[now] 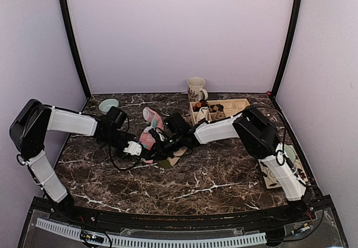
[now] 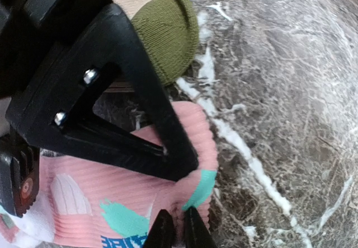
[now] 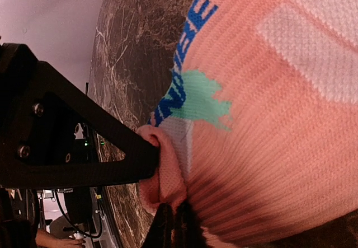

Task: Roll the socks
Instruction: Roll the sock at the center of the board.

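Far left, back of the marble table (image 1: 224,186): a pale teal bowl (image 1: 108,104), not involved. The left gripper (image 1: 139,149) is down at table centre; in its wrist view the left gripper (image 2: 179,197) has its fingers closed on a bunched fold at the edge of the pink sock (image 2: 112,192), fabric filling the gap between them. In the top view the pink sock (image 1: 150,126) lies lengthwise, far end towards the back wall and near end between the two grippers. Most of its length looks flat, with no roll visible. The tan sock (image 1: 177,155) lies just beside the near end; its olive-green end shows in the left wrist view, tan sock (image 2: 168,29). A finger hides whether the two overlap. The right gripper (image 1: 163,145) meets the same end from the other side. In its wrist view the right gripper (image 3: 162,192) is closed too, pinching a small lip of the pink sock (image 3: 268,119). Back right: a mug (image 1: 196,88) and a wooden tray (image 1: 238,103) of small bundles. Judgement: the task is at its start. An edge is gripped for a first turn, and both socks are yet to be rolled.
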